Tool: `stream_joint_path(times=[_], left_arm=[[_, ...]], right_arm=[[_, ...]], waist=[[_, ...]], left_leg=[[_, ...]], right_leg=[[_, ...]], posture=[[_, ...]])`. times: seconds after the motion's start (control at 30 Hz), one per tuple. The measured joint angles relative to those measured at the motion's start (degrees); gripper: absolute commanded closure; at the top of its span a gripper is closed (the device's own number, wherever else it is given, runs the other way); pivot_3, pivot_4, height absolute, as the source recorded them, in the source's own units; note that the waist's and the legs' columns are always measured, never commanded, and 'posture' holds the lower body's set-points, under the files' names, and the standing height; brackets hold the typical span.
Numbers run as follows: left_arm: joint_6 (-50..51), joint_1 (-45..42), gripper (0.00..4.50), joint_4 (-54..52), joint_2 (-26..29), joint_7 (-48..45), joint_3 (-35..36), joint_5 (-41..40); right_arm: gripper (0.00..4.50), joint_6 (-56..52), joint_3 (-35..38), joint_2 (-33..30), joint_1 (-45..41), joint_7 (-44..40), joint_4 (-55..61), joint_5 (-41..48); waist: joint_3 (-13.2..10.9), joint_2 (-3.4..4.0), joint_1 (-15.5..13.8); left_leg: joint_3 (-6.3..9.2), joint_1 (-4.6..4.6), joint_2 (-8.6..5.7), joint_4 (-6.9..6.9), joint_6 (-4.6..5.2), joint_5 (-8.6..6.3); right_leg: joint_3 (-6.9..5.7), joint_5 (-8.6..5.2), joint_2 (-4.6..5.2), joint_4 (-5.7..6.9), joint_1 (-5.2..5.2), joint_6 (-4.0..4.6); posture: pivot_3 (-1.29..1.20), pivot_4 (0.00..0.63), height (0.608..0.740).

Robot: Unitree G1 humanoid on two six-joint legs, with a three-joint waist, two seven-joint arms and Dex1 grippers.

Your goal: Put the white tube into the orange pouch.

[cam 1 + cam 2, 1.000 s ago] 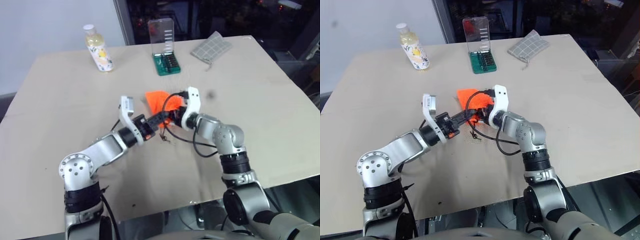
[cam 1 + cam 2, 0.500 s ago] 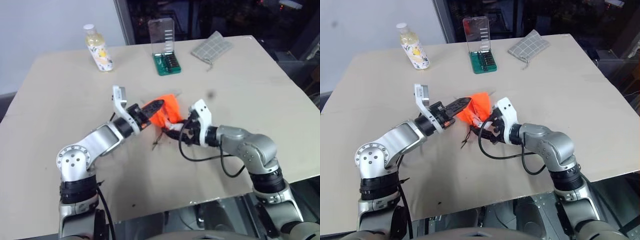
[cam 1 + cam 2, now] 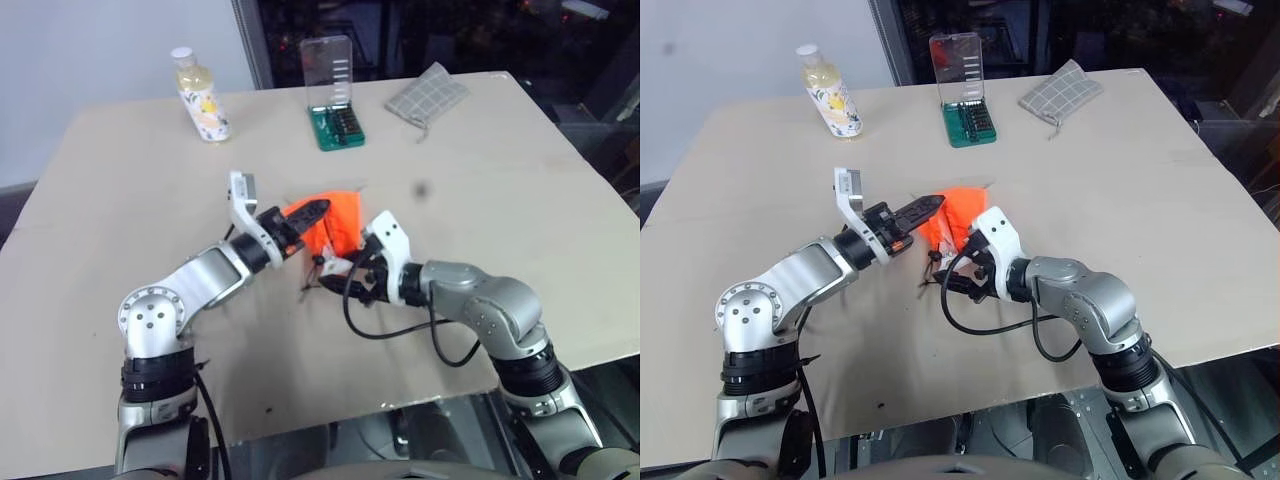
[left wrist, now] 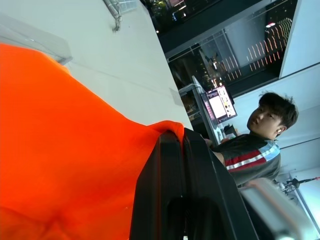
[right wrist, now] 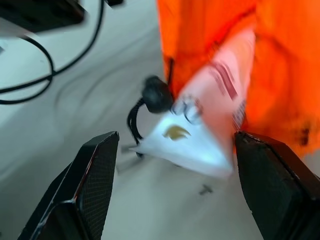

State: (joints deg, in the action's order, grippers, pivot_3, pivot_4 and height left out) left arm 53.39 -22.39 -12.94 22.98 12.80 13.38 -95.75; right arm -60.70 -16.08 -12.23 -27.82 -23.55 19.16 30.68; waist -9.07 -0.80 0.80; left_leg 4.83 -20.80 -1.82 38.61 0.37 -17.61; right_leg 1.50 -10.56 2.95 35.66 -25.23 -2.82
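The orange pouch (image 3: pixel 340 215) lies mid-table, one edge lifted by my left gripper (image 3: pixel 320 207), which is shut on the fabric; the left wrist view shows the black fingers (image 4: pixel 172 165) pinching the orange cloth. The white tube (image 5: pixel 200 125) pokes out of the pouch mouth, its flat crimped end toward the right wrist camera and its far end hidden inside the orange fabric. My right gripper (image 5: pixel 175 137) stands open just short of the tube, one finger on each side, holding nothing. A thin dark drawstring cord (image 5: pixel 145 107) loops beside the tube.
At the table's far side stand a yellowish bottle (image 3: pixel 200 95), a green bit set with a clear lid (image 3: pixel 335 120) and a grey checked cloth pouch (image 3: pixel 428 92). A black cable (image 3: pixel 400 330) loops under my right wrist. A person (image 4: pixel 260 135) shows beyond the table.
My right gripper has drawn back from the pouch toward the near edge and rolled, staying open. The left gripper lifted the pouch's edge slightly, then held still.
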Motion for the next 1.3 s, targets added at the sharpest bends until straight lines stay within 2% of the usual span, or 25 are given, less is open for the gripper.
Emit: stream_joint_path(times=[0.2,0.47,0.57,0.73,1.1,1.27,1.3], left_arm=[[-0.53,0.15,4.50,0.00,0.26,0.23,0.00,-0.52],[-1.31,-1.12,4.50,0.20,0.10,0.16,-1.01,-0.72],[-1.33,-2.32,4.50,0.64,0.00,-0.15,-2.08,-0.58],[-1.39,-2.63,4.50,1.46,-0.96,-0.57,-2.79,-0.23],[-1.89,-2.33,4.50,1.24,-1.54,-0.53,-2.75,-0.04],[-2.58,-1.93,4.50,1.17,-1.56,-0.53,-2.74,0.02],[-2.62,-1.93,4.50,1.17,-1.57,-0.53,-2.74,0.03]], right_arm=[[0.80,1.46,-3.00,-3.31,-0.19,-0.99,0.43,-3.37],[0.80,-4.67,0.71,-6.40,1.59,-4.15,7.21,2.80],[0.80,-6.99,2.23,-2.82,3.26,-3.58,6.35,5.38],[0.80,-7.13,5.25,7.77,4.69,0.10,-1.83,6.92],[0.80,0.81,5.08,10.44,2.89,2.20,-10.47,1.09],[2.93,2.65,4.83,10.39,2.81,2.17,-11.31,-0.63],[3.47,2.70,4.76,10.19,2.81,1.96,-11.22,-0.72]], waist=[[0.00,-0.01,0.00],[0.00,-0.03,-0.17],[0.00,-0.03,0.04],[0.00,-0.02,0.12],[0.00,-0.03,0.07],[0.00,-0.03,0.05],[0.00,-0.03,0.06]], left_leg=[[0.00,-0.01,0.00,0.00,0.00,0.00],[0.06,-0.03,-0.01,0.00,0.00,0.00],[0.01,0.00,0.00,-0.01,0.00,0.00],[-0.01,0.03,0.02,-0.03,0.00,0.00],[0.00,0.02,0.00,-0.03,0.00,0.00],[0.01,0.02,-0.01,-0.03,0.00,0.00],[0.00,0.01,-0.01,-0.03,0.00,0.00]], right_leg=[[0.00,0.00,0.01,-0.02,0.00,0.00],[-0.06,0.00,0.03,-0.06,0.03,0.00],[-0.02,0.00,0.01,-0.04,0.02,0.00],[0.01,0.00,-0.03,0.00,0.01,0.00],[0.00,0.00,-0.01,-0.02,0.01,0.00],[0.00,0.00,-0.02,-0.02,0.01,0.00],[0.00,0.00,-0.01,-0.02,0.01,0.00]], posture=[[0.00,0.150,0.740],[0.00,0.150,0.740],[0.00,0.150,0.740],[0.00,0.150,0.740],[0.00,0.150,0.740],[0.00,0.150,0.740],[0.00,0.150,0.740]])
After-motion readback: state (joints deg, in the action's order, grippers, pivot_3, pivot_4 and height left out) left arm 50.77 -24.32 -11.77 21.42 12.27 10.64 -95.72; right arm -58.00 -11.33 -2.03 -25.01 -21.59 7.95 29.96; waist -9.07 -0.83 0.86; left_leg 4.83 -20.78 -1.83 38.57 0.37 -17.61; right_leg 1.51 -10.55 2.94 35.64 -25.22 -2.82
